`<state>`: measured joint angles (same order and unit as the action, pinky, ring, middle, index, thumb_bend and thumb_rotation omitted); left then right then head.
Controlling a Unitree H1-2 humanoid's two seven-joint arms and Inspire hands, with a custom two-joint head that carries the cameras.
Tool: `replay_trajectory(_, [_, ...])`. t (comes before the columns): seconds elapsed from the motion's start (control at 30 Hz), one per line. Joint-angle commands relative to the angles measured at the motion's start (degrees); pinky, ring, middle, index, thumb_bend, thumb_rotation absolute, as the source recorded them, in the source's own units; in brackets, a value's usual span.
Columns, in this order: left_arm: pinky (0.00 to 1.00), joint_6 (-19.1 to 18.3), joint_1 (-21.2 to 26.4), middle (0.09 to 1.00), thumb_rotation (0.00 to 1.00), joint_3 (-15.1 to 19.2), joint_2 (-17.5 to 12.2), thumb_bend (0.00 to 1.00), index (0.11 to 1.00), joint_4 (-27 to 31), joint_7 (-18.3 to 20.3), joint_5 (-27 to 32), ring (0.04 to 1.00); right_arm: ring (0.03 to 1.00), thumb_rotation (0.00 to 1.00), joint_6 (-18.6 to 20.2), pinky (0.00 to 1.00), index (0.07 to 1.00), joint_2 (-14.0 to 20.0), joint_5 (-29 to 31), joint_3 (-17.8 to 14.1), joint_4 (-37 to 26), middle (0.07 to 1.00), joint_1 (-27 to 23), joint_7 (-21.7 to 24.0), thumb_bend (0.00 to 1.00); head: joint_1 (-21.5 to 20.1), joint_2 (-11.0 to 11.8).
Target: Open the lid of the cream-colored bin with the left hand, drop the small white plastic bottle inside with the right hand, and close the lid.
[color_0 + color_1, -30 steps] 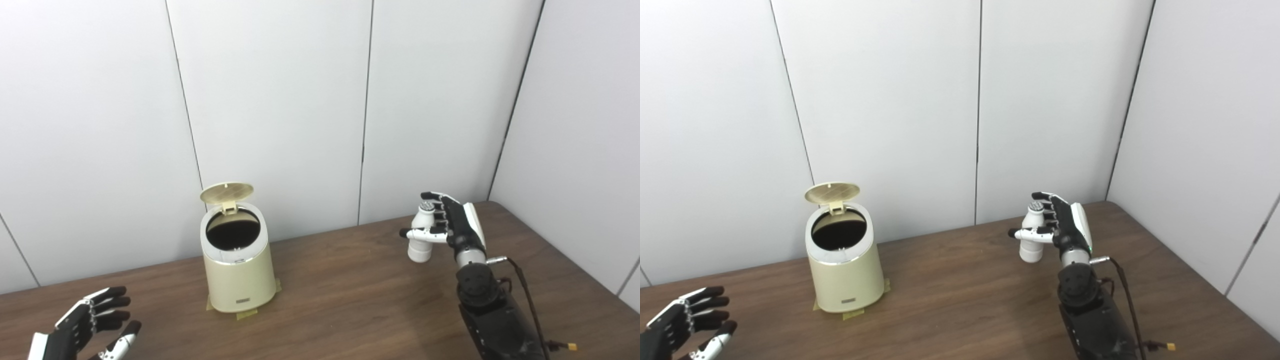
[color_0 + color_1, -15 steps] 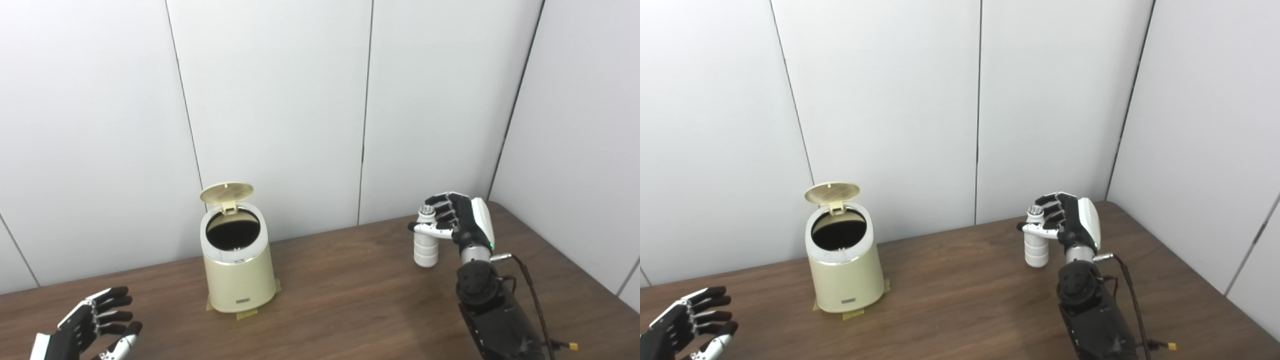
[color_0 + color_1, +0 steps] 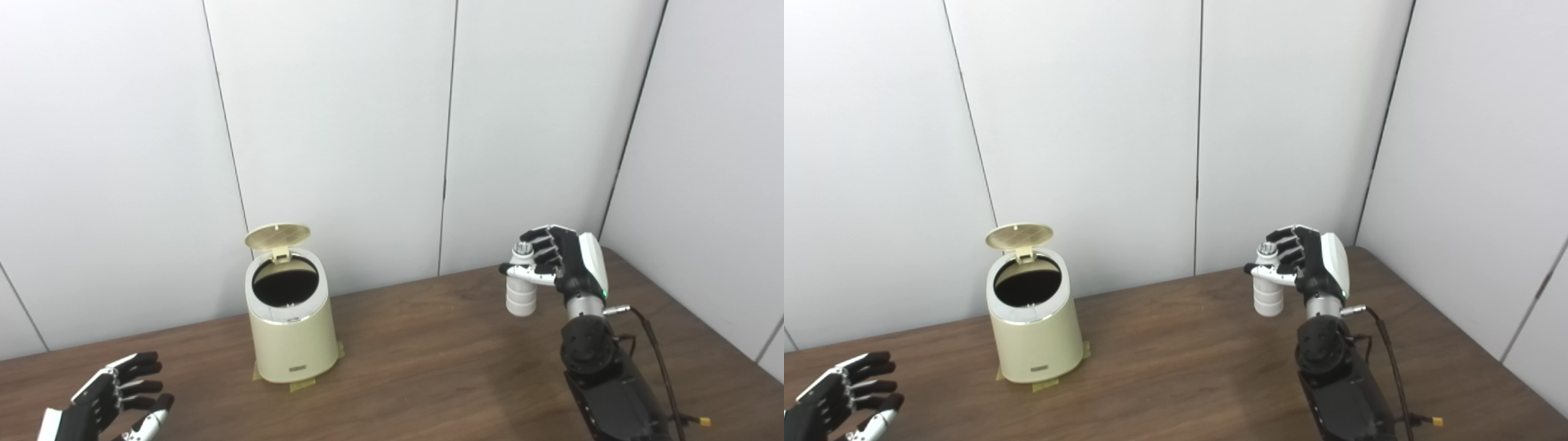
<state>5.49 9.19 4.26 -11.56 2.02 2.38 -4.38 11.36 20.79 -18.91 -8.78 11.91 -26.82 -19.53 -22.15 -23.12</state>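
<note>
Left hand: we are keeping our left hand low at the near left edge of the tabletop, fingers spread apart and holding nothing; it is sitting well apart from the bin.

Bin: the cream-colored bin is standing to the right of and beyond that hand, taped down at its base, with its dark mouth showing.

Lid: the lid is standing tipped up on its hinge at the back of the bin, so we are judging the opening step as done.

Bottle: the small white plastic bottle is hanging upright in our right hand, with its base apparently clear of the tabletop.

Right hand: our right hand is clamping the bottle near its neck, fingers wrapped around the top and thumb across the front; it is far to the right of the bin.

Step in hand: we are carrying the bottle, with the drop not yet made.

Next move: we are judging that the right hand needs to travel left across the tabletop, high enough to clear the bin's rim, stop over the mouth in front of the raised lid, and only then loosen its fingers. After that the lid needs closing.
</note>
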Motion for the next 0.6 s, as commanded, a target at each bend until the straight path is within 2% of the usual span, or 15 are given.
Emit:
replay_trajectory(0.0, [0.57, 2.16, 2.27, 0.725, 0.00, 0.11, -0.50, 0.46, 0.745, 0.33, -0.36, 0.01, 0.642, 0.388, 0.00, -1.90, 0.34, 0.537, 0.96, -0.71, 1.03, -4.66, 0.491, -2.95, 1.23, 0.51, 0.15, 0.05])
replay_trajectory(0.17, [0.58, 2.94, 2.47, 0.710, 0.00, 0.04, -0.13, 0.46, 0.748, -0.40, -0.50, 0.27, 0.634, 0.382, 0.00, 0.73, 0.33, 0.547, -0.40, -1.66, 4.00, -11.93, 0.494, -4.85, 4.57, 0.51, 1.49, 0.41])
replay_trajectory(0.3, [0.56, 5.58, 2.79, 0.698, 0.00, -0.18, 0.37, 0.49, 0.734, -2.33, -1.34, -0.57, 0.617, 0.389, 0.00, 2.91, 0.32, 0.533, -2.35, -1.99, 6.47, -16.83, 0.508, -8.12, 7.94, 0.51, 3.34, 0.78])
replay_trajectory(0.43, [0.63, 6.63, 2.91, 0.693, 0.00, -0.41, 0.89, 0.51, 0.731, -4.08, -1.80, -1.41, 0.624, 0.397, 0.00, 4.75, 0.33, 0.524, -4.27, -2.31, 8.49, -19.40, 0.505, -10.79, 10.35, 0.51, 5.62, 1.11])
replay_trajectory(0.57, [0.65, 7.23, 2.99, 0.694, 0.00, -0.65, 1.56, 0.54, 0.737, -5.61, -2.07, -1.79, 0.638, 0.377, 0.00, 5.78, 0.28, 0.548, -6.90, -2.45, 10.09, -19.84, 0.487, -12.91, 11.74, 0.51, 8.47, 1.42])
